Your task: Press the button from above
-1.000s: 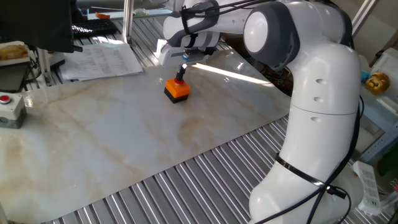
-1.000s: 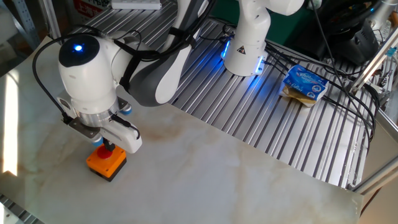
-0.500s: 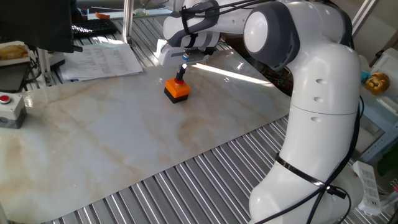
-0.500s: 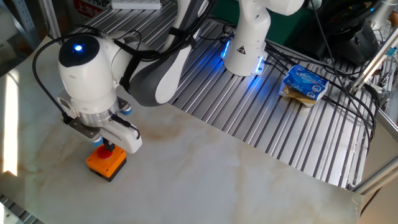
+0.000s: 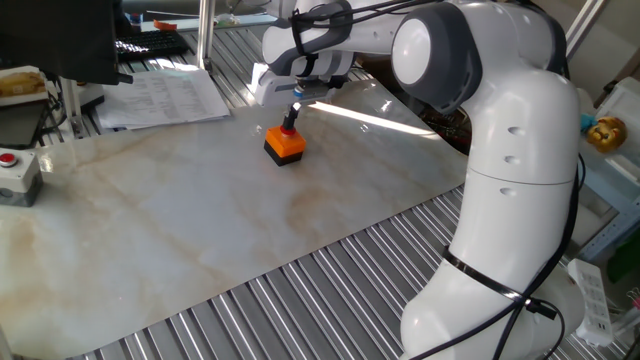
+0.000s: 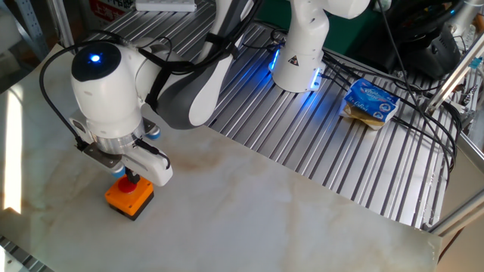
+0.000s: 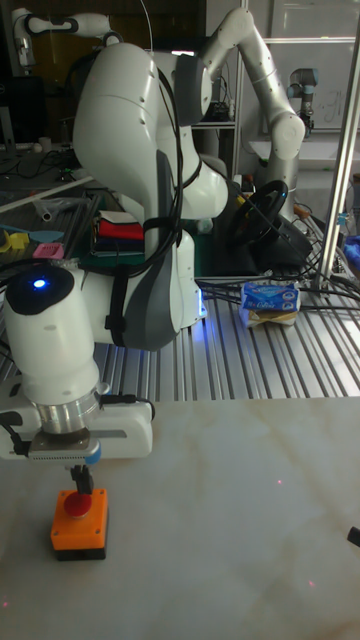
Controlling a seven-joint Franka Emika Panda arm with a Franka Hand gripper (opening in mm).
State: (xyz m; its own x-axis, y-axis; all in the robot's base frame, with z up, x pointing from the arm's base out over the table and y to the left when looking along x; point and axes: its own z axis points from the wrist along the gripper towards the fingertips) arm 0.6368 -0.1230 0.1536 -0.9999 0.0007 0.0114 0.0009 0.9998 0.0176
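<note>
The button (image 5: pixel 287 129) is a small red cap on an orange box (image 5: pixel 284 145) with a black base, standing on the marble tabletop (image 5: pixel 180 230). My gripper (image 5: pixel 293 118) hangs straight above it, fingers pointing down and pressed together into one dark tip that touches the red cap. The other fixed view shows the gripper (image 6: pixel 130 178) on the button (image 6: pixel 123 184) and orange box (image 6: pixel 130 197) near the table's left corner. In the tall fixed view the gripper (image 7: pixel 83 483) meets the button (image 7: pixel 82 502) from above.
A grey box with its own red button (image 5: pixel 14 172) sits at the table's left edge, with papers (image 5: pixel 165 95) behind. A blue packet (image 6: pixel 370 100) lies on the ribbed metal surface near the robot base (image 6: pixel 299 57). Cables run at the right.
</note>
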